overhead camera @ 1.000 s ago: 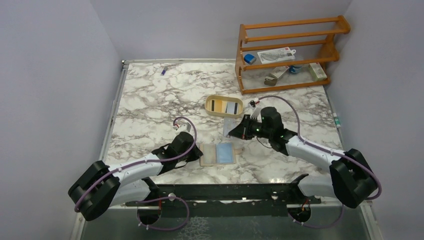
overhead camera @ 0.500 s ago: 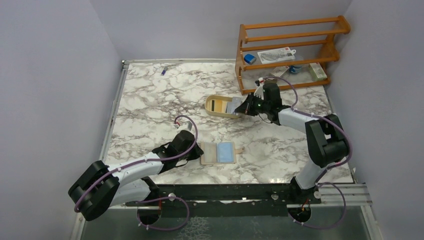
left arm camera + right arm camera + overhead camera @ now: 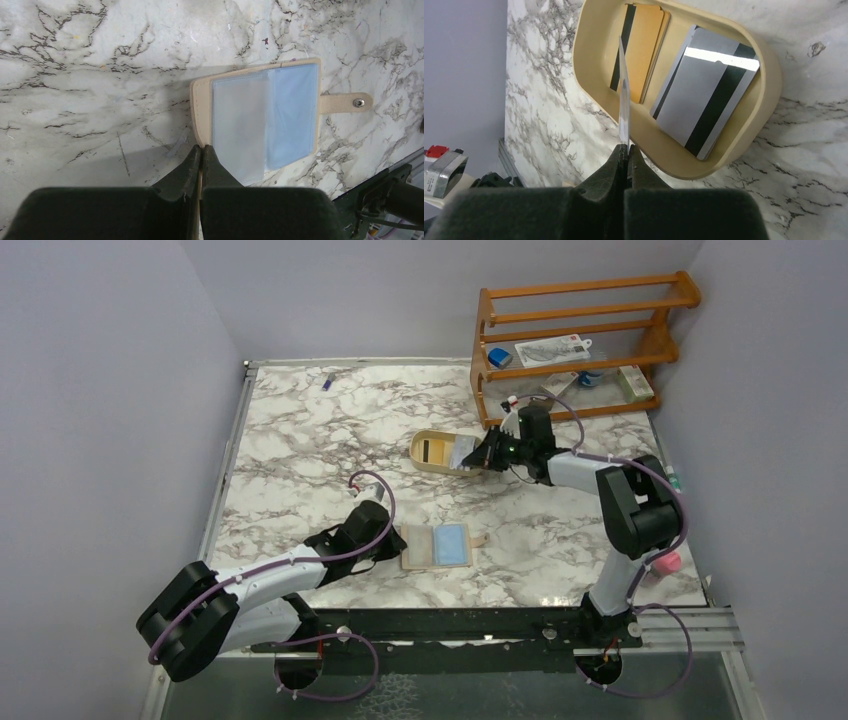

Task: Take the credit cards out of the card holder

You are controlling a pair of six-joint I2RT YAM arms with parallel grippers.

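Observation:
The tan card holder (image 3: 438, 547) lies open on the marble near the front, with an empty light blue sleeve on its right side and a snap tab (image 3: 346, 102). My left gripper (image 3: 201, 148) is shut on the holder's near left edge (image 3: 199, 107). My right gripper (image 3: 625, 147) is shut on a thin whitish card (image 3: 624, 100), held edge-on above the cream oval tray (image 3: 719, 160). The tray (image 3: 428, 462) holds a yellowish striped card (image 3: 640, 50) and a grey dark-striped card (image 3: 704, 92).
A wooden rack (image 3: 575, 345) with small items stands at the back right. A small blue object (image 3: 327, 382) lies at the back left. A pink object (image 3: 667, 562) sits by the right arm's base. A metal rail (image 3: 450, 620) runs along the front edge.
My right gripper carried the whitish card from near the holder back to the tray and now holds it over the tray. The left gripper and holder have not moved.

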